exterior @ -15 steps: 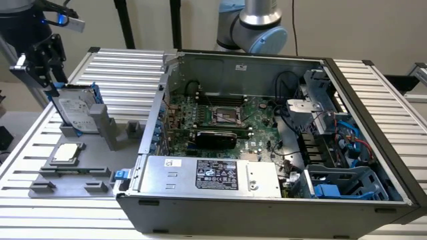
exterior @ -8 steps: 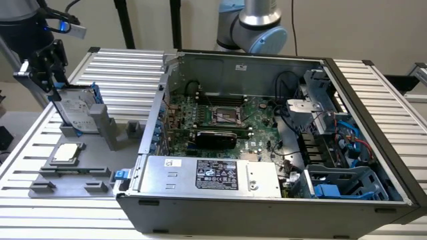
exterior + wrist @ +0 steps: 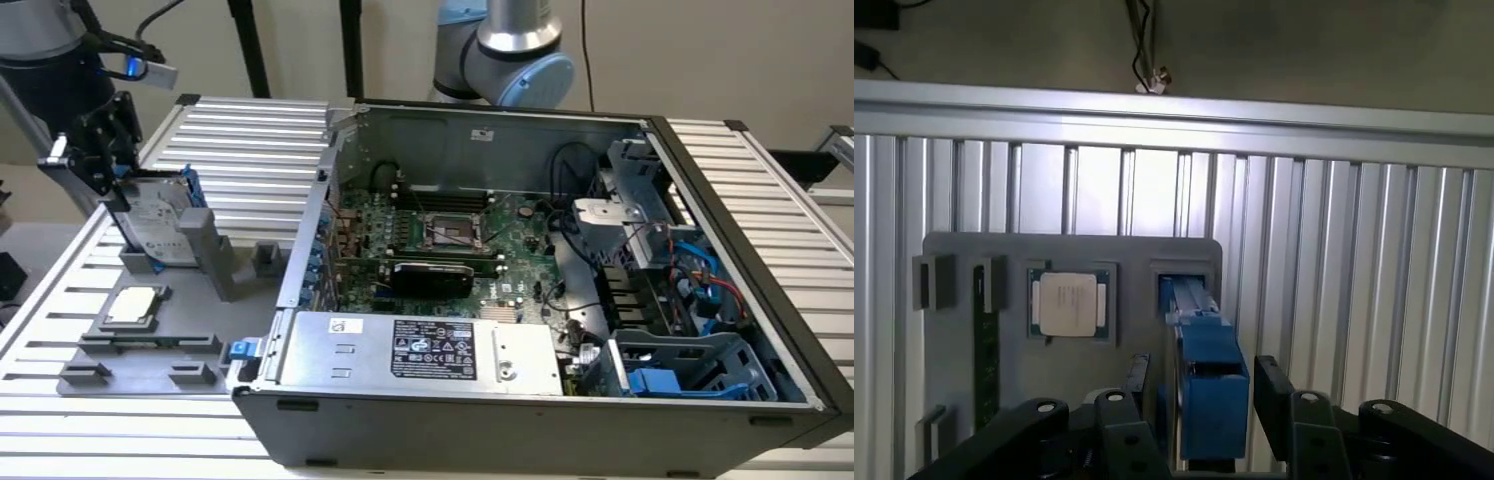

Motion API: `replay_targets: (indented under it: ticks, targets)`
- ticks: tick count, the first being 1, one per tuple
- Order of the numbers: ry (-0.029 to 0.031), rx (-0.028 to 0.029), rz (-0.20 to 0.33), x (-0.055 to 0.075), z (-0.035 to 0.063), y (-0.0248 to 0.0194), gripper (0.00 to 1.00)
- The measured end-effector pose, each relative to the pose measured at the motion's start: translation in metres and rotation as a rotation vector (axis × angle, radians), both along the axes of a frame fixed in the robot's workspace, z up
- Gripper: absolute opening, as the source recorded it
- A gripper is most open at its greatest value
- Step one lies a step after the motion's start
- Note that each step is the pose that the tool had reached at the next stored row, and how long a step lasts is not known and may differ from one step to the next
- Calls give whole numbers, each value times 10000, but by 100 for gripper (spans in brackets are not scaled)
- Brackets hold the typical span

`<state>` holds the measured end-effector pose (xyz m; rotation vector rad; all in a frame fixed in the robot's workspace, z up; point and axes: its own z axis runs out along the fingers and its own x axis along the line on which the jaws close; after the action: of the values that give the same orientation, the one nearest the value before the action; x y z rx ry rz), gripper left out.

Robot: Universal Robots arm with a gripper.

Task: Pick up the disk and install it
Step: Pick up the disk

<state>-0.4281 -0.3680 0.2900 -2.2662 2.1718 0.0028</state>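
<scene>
Disk stands on edge in the grey holder at the exterior view's left, well apart from the open computer case. Gripper sits at its top edge.

Wrist view: jaws straddle the disk, slightly open, with a thin gap each side and nothing clamped. I'd centre on it and close square so it doesn't twist in the slot.

The wrist view's edge cuts off the body of the pincer and the near end of the disk. We cannot read the label below the pincer.
</scene>
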Motion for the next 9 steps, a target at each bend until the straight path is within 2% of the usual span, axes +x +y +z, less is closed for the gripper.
replay_targets:
  ticks: [5,9]
  targets:
    - [15,-1,0,0,-14,-2,100]
    - [104,0,-1,0,-16,-4,100]
